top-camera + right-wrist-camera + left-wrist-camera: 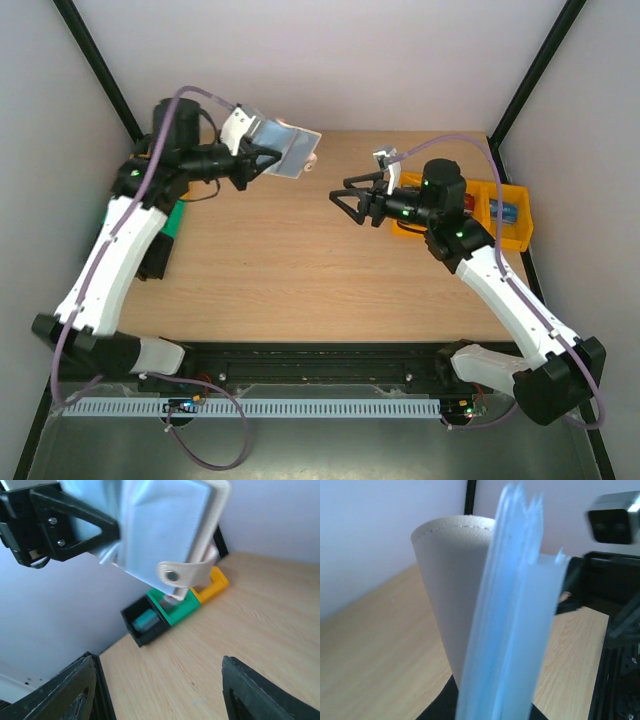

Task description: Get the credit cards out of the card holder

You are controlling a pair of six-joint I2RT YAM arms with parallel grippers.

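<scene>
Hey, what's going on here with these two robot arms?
The left gripper is shut on the card holder and holds it up above the table, opened so its blue inside shows. The right gripper is open and faces the holder across a gap, not touching it. No credit card can be seen pulled out yet.

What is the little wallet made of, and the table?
The card holder looks like soft matte leather or imitation: pale grey outside with a stitched edge. The table looks like light wood or laminate, with visible grain lines.
</scene>
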